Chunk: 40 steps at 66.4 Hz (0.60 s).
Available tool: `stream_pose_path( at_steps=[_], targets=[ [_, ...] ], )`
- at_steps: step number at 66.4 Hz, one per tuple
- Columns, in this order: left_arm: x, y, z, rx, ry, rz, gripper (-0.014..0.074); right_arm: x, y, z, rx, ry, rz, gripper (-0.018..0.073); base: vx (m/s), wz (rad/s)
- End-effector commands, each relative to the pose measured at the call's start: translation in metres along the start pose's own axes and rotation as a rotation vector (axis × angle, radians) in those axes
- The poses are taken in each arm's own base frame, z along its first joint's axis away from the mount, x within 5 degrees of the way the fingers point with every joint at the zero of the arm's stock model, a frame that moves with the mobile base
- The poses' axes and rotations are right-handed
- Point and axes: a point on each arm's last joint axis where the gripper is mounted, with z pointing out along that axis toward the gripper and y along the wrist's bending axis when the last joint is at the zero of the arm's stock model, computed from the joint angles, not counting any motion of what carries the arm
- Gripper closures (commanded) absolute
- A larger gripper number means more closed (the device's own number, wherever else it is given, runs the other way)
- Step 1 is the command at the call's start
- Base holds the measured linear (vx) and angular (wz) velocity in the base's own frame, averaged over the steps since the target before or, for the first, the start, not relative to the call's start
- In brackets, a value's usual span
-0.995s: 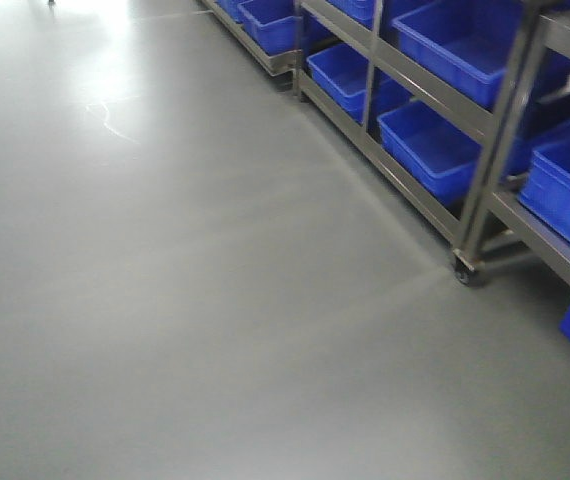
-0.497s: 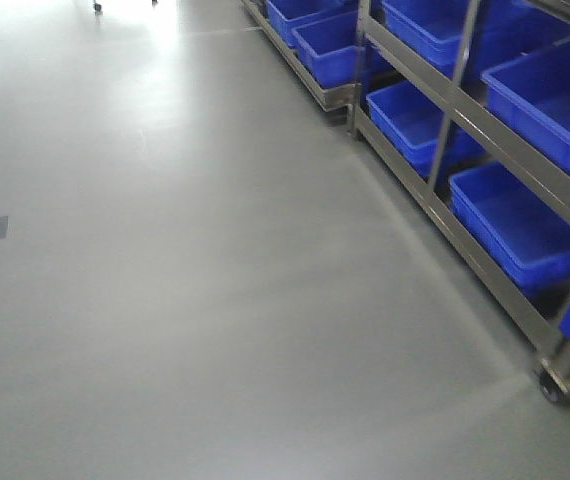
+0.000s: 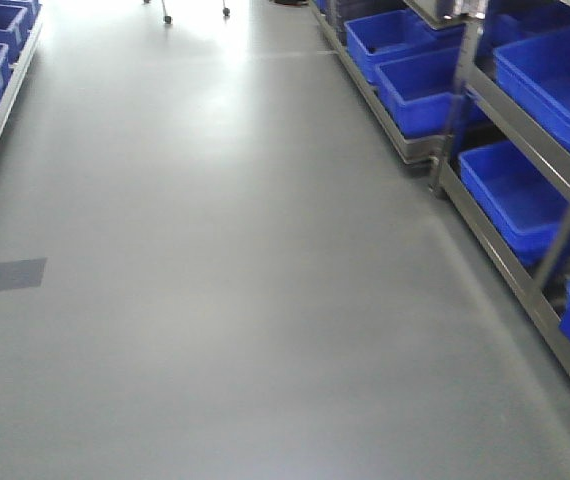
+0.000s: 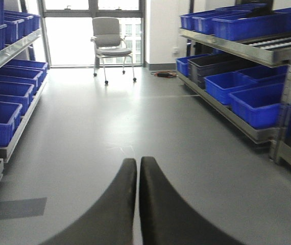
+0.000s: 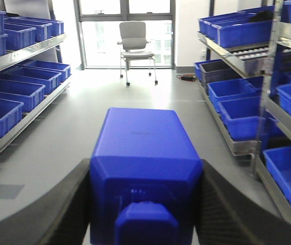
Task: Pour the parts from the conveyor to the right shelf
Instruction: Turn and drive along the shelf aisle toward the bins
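Near: the right gripper (image 5: 145, 171) is clamped on the blue block (image 5: 145, 138), its stud toward the camera. The left gripper (image 4: 137, 162) is pressed closed on nothing. Right, farther: the shelf (image 5: 241, 56) with blue bins (image 5: 237, 116). Far: a chair (image 5: 135, 38). Advisable: grip firmly during the approach, and tip only once above a bin.

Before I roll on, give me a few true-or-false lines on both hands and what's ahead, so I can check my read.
1. The right hand is shut on the blue block. True.
2. The left hand carries a block too. False: its fingers are closed together with nothing between them.
3. An office chair stands by the window. True.
4. Only the right shelf holds blue bins. False: the left rack holds blue bins as well.
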Motion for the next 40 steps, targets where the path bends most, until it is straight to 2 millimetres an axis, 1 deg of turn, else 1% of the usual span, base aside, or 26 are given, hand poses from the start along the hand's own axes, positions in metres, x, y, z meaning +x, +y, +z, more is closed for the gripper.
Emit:
stream_pose_path(
  at_steps=[1,14,40],
  targets=[
    [-0.013,-0.0003,-0.0001,0.002,-0.084,-0.016,0.0602,-0.0153,-0.0008,-0.0003,0.01,-0.089,-0.01,0.0564,0.77,0.28],
    [-0.013,-0.0003,-0.0001,0.002,-0.084,-0.016,0.0602,-0.0153,-0.0008,-0.0003,0.01,-0.089,-0.01,0.0564,0.78,0.22],
    [-0.013,-0.0003,-0.0001,0.002,-0.084,-0.016,0.0602,-0.0153,-0.0008,-0.0003,0.01,-0.088,-0.01,0.0564,0.75,0.12]
  ],
)
